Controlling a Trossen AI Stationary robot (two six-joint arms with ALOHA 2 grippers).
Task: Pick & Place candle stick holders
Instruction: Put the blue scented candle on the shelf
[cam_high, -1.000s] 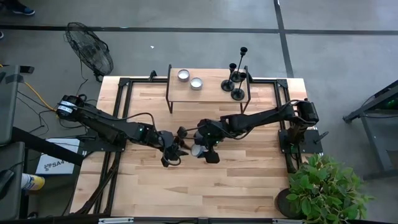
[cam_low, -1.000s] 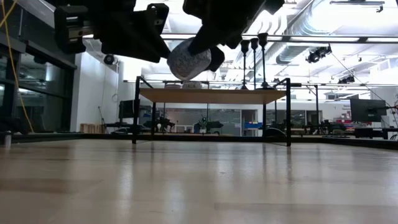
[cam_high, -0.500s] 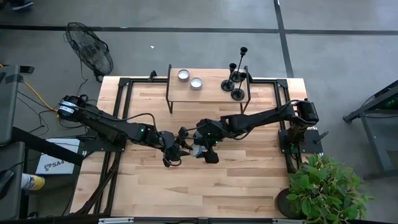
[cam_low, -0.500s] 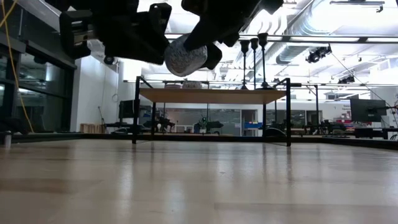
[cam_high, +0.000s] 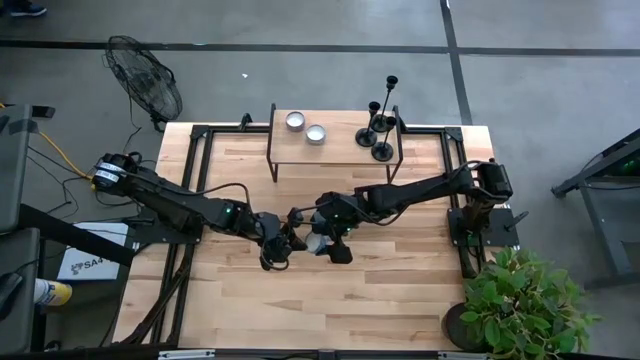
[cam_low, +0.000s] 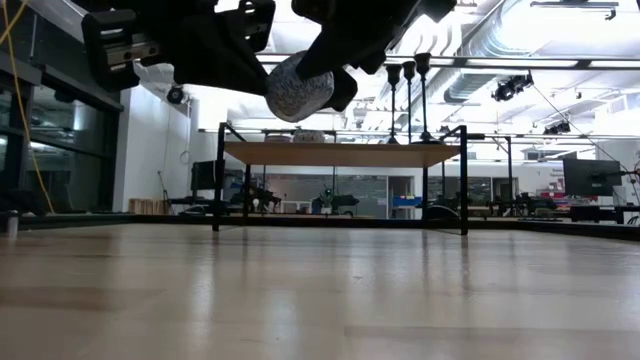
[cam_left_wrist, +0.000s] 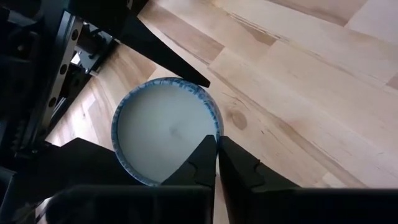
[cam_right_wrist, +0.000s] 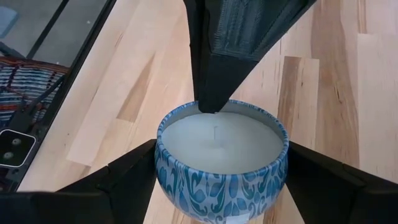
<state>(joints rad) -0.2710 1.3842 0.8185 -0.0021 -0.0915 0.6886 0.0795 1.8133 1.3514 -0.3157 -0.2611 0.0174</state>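
Pinching a blue-patterned candle tin (cam_right_wrist: 221, 155) in the right end effector (cam_high: 320, 243) above the table (cam_high: 400, 290) at high-view centre, left end effector (cam_high: 287, 241) pressed together at its rim; on the shelf (cam_high: 340, 150) at upper centre, the candle stick holders (cam_high: 380, 135); best kept level, releasing only after a firm second grip

A pale speckled round candle tin (cam_low: 303, 88) hangs clamped between the dark jaws of one gripper (cam_low: 335, 60). Another dark gripper (cam_low: 190, 45) sits just beside it. Beyond them, black metal candlesticks (cam_low: 408, 98) stand on a wooden shelf (cam_low: 340, 153).

Fan (cam_high: 146, 82) beyond table (cam_high: 400, 290); plant (cam_high: 525, 300) beside it.
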